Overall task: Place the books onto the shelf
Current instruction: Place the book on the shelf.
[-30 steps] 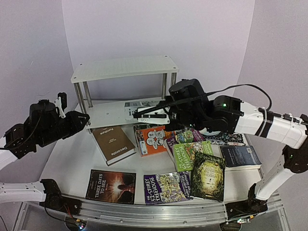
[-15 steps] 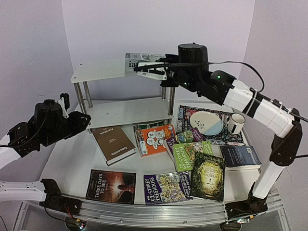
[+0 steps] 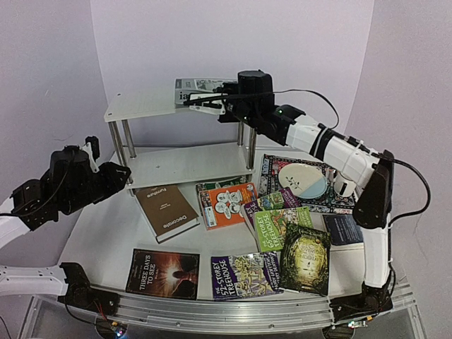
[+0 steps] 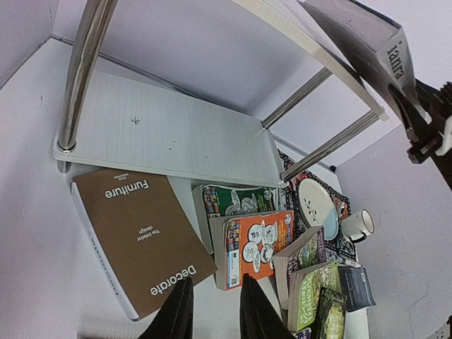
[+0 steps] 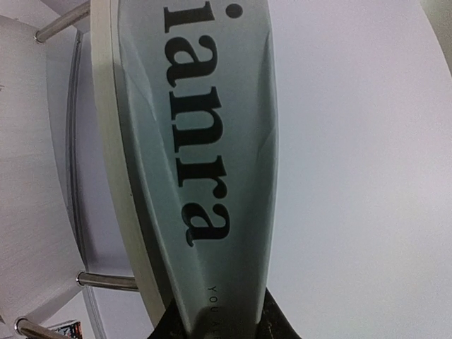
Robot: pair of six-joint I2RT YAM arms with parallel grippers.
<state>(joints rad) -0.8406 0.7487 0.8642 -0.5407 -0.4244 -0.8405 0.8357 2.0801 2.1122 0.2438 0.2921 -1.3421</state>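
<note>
Top external view, upper centre: the right claw (image 3: 201, 104) pinches the grey book (image 3: 188, 87) by one edge, holding it roughly level just above the top tier of the shelf (image 3: 141, 106), probably to slide it on. Left claw (image 4: 215, 288), narrow and empty, hangs at left above the bench (image 3: 99, 240), near the brown book (image 3: 166, 210).

My black left arm (image 3: 67, 187) sits folded low, left gripper (image 4: 215, 304) slightly parted, empty. My white-sleeved right arm (image 3: 339, 152) stretches high, right gripper (image 3: 199, 104) clamped on a grey "ianra" book (image 5: 205, 141).
</note>
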